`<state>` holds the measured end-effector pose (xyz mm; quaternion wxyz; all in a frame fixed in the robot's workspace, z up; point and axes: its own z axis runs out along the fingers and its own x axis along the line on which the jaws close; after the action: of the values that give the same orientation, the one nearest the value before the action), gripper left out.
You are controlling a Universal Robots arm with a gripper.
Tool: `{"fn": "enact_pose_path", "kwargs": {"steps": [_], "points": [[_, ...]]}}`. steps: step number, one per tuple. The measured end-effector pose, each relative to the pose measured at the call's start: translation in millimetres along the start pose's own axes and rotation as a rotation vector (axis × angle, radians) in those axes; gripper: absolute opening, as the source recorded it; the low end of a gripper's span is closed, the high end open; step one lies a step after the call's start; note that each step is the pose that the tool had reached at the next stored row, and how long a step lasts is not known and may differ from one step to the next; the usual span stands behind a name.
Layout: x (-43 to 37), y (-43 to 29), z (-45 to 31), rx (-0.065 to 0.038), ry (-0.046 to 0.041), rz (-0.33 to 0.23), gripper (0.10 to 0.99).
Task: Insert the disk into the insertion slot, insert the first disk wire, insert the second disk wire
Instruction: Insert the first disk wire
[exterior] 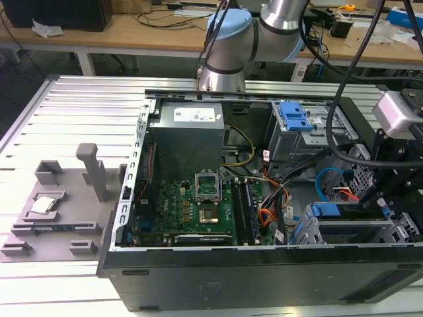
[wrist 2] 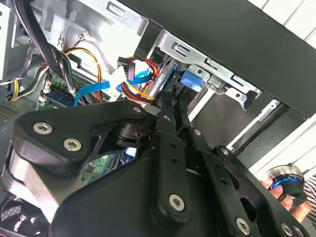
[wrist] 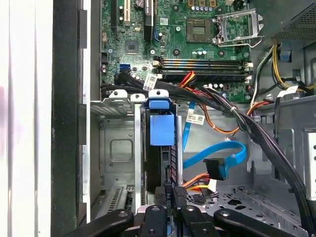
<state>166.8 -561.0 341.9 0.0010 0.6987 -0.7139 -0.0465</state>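
The disk (wrist: 161, 160) stands edge-on in the insertion slot (wrist: 118, 148) of the silver cage, and its blue carrier tab (wrist: 162, 129) faces the motherboard. My gripper (wrist: 171, 187) is shut, with its thin black fingertips against the disk's near end. In the second wrist view the gripper (wrist 2: 171, 98) points at the blue carrier (wrist 2: 190, 81) inside the cage. In the exterior view the gripper (exterior: 383, 198) hangs over the front right cage, where the disk (exterior: 325, 211) sits. A loose blue wire with a black plug (wrist: 217, 168) and a bundle of orange, red and yellow wires (wrist: 197, 183) lie beside the disk.
The motherboard (wrist: 187, 39) lies beyond the cage, and thick black cables (wrist: 256, 133) cross beside it. A taller grey cage with a blue latch (exterior: 294, 115) stands at the back. A hand holding a blue-lit knob (wrist 2: 284, 180) is outside the case wall.
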Motion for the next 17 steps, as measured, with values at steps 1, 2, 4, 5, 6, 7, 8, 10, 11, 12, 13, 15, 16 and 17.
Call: {"fn": "enact_pose_path", "kwargs": {"steps": [1, 2, 4, 5, 6, 7, 8, 10, 11, 12, 13, 15, 16, 17], "points": [[-0.1, -0.4, 0.2, 0.0, -0.0006, 0.0, 0.176], [-0.2, -0.9, 0.3, -0.001, -0.0012, 0.0, 0.176], [-0.4, -1.7, 0.4, -0.001, -0.0021, 0.0, 0.176], [-0.7, -1.7, 0.4, -0.001, -0.0037, 0.0, 0.176], [-1.4, -1.8, 0.5, -0.001, -0.0054, 0.0, 0.176], [-2.4, -1.9, 0.8, -0.001, -0.0056, 0.0, 0.176], [-2.8, -2.0, 0.6, -0.001, -0.0053, 0.0, 0.176], [-2.8, -2.0, 0.6, -0.001, -0.0056, 0.0, 0.176], [-2.4, -2.2, 0.8, -0.002, -0.0066, 0.0, 0.176], [-1.5, -2.8, 2.1, -0.004, -0.0084, 0.0, 0.176], [-0.8, -2.9, 4.2, -0.007, -0.0105, 0.0, 0.176], [-0.5, -3.0, 5.8, -0.007, -0.0116, 0.0, 0.176], [-0.3, -3.1, 6.6, -0.008, -0.0117, 0.0, 0.176], [-0.3, -3.1, 6.6, -0.008, -0.0117, 0.0, 0.176]]}}
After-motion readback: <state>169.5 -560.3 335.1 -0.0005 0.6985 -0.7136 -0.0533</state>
